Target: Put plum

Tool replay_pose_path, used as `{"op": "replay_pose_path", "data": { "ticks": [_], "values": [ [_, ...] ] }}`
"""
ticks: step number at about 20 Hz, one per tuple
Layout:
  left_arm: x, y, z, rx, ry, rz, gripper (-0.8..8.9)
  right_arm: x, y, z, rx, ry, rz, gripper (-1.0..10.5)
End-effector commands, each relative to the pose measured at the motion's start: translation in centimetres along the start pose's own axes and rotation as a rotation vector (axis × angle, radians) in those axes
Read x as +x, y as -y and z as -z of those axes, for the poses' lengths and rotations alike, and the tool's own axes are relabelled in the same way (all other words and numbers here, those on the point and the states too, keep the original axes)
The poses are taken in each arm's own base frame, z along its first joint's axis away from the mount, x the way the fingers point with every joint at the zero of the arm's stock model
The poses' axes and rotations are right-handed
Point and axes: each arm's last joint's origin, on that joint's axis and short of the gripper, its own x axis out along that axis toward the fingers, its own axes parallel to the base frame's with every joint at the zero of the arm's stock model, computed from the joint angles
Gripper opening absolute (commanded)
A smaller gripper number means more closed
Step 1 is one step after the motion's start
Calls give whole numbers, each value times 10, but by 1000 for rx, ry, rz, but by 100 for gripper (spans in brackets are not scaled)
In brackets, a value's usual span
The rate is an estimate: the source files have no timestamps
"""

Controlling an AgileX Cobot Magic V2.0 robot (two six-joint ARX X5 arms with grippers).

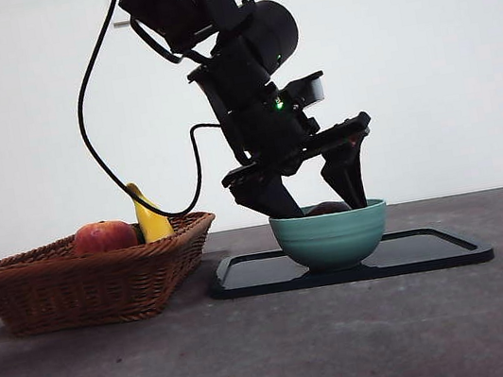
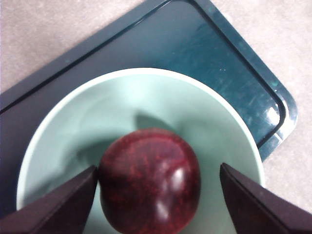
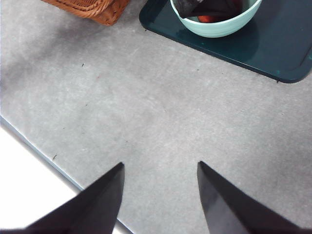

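The plum [image 2: 149,180] lies inside the green bowl [image 1: 331,236]; only the left wrist view shows it whole, while the front view shows just its top above the rim. The left gripper [image 2: 158,195] straddles it with jaws spread, one touching its side. The bowl stands on a dark tray [image 1: 434,250]. A wicker basket [image 1: 84,282] holds a red fruit [image 1: 103,237] and banana [image 1: 151,219]. The right gripper [image 3: 161,195] hangs open above the table [image 3: 146,112].

The plum [image 2: 148,180] lay in the bowl [image 1: 331,236], which stood on the tray [image 1: 435,257]. The left hand [image 1: 315,199] reached into the bowl, one jaw on each side of the plum. Left of the tray sat the basket [image 1: 75,285], holding an apple [image 1: 104,237] with a banana [image 1: 149,219] just right of it.
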Motion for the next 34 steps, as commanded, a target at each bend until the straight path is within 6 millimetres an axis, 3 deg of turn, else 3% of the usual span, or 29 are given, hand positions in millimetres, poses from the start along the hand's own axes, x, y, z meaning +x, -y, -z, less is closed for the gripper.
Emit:
{"op": "replay_pose_path", "data": {
  "ticks": [1,7,14,20,23,27,31,34],
  "values": [
    [6,5,-3,22,4,2,344,-1,-1,-2,-5,5,-8,238],
    [6,7,0,52,-24,3,213,-1,-1,-2,-5,5,-8,238],
    [4,7,-3,52,-11,3,213,-1,-1,-2,-7,5,-7,238],
    [-22,10,-29,57,30,2,214,-1,-1,-2,-8,5,-7,238],
    [-47,14,-48,77,49,2,214,-1,-1,-2,-8,6,-5,238],
    [-96,9,-70,63,114,-12,213,-1,-1,-2,-9,8,-5,238],
    [-171,-1,-77,42,241,-41,213,-1,-1,-2,-13,10,-4,238],
    [-235,-9,-70,25,317,-74,213,-1,-1,-3,-17,17,-5,238]
  ]
}}
